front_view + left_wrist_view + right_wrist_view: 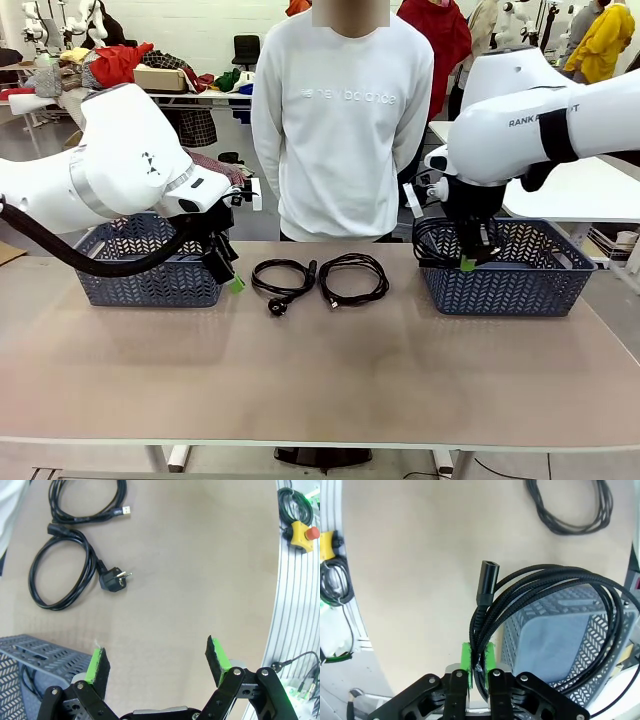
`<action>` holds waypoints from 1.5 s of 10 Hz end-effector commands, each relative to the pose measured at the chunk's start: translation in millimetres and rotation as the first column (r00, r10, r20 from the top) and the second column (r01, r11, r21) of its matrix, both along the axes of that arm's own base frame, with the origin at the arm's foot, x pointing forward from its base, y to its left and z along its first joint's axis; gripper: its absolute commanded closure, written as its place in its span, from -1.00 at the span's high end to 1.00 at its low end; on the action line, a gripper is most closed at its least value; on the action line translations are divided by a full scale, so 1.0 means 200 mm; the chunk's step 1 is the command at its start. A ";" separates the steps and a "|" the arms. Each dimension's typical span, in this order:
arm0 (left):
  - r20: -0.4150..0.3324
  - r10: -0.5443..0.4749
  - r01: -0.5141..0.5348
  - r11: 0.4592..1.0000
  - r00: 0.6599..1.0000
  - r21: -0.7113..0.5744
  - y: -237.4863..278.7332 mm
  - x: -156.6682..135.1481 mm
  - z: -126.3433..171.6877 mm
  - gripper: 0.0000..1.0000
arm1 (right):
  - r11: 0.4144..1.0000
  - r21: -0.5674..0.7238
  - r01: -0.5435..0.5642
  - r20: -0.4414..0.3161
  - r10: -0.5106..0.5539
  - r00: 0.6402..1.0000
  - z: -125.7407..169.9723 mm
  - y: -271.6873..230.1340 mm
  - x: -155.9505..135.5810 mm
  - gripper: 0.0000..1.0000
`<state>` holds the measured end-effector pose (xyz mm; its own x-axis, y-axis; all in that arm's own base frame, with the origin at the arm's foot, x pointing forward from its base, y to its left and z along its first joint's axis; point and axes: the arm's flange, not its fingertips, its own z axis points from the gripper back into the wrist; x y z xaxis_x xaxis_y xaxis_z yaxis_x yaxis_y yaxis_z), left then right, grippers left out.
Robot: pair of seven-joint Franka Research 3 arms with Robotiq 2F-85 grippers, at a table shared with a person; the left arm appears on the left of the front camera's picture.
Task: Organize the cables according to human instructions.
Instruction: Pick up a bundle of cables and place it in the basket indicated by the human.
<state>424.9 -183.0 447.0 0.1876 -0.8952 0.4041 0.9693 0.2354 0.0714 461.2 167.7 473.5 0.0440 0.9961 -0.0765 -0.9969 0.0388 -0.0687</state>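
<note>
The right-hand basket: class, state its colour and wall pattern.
The basket is dark blue-grey with herringbone cut-out walls, best seen in the front view.

The tabletop (pixel 320 370) is smooth, matt beige. The left basket (pixel 150 282) and right basket (pixel 510 292) are dull grey-blue plastic, pierced in a herringbone pattern. The braided cable (pixel 488 580) pinched in the right tool (pixel 477 656) has a woven black sheath, whereas the plug cable (pixel 111 581) and the USB cable (pixel 116 511) mid-tabletop wear smooth, faintly glossy jackets.

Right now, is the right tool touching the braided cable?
Touching. Right wrist view: the green pads of the right tool are clamped on the braided cable.
</note>
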 end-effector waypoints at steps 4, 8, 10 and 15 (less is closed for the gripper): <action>-0.001 0.002 -0.002 1.000 1.000 0.000 0.01 0.00 0.00 1.00 | 1.000 0.001 0.016 -0.001 -0.016 1.000 -0.02 -0.31 0.21 -0.74; -0.001 0.002 -0.002 1.000 1.000 0.000 0.01 0.00 0.00 1.00 | 0.999 0.014 0.030 0.022 -0.030 0.999 -0.03 -0.47 0.41 -0.74; -0.001 0.002 -0.002 1.000 1.000 0.000 0.01 0.00 0.00 1.00 | 0.999 0.027 0.046 0.025 -0.047 0.999 -0.08 -0.50 0.48 -0.74; -0.001 0.002 -0.002 1.000 1.000 0.000 0.01 0.00 0.00 1.00 | 0.996 0.043 0.076 0.055 -0.078 0.995 -0.17 -0.53 0.58 -0.74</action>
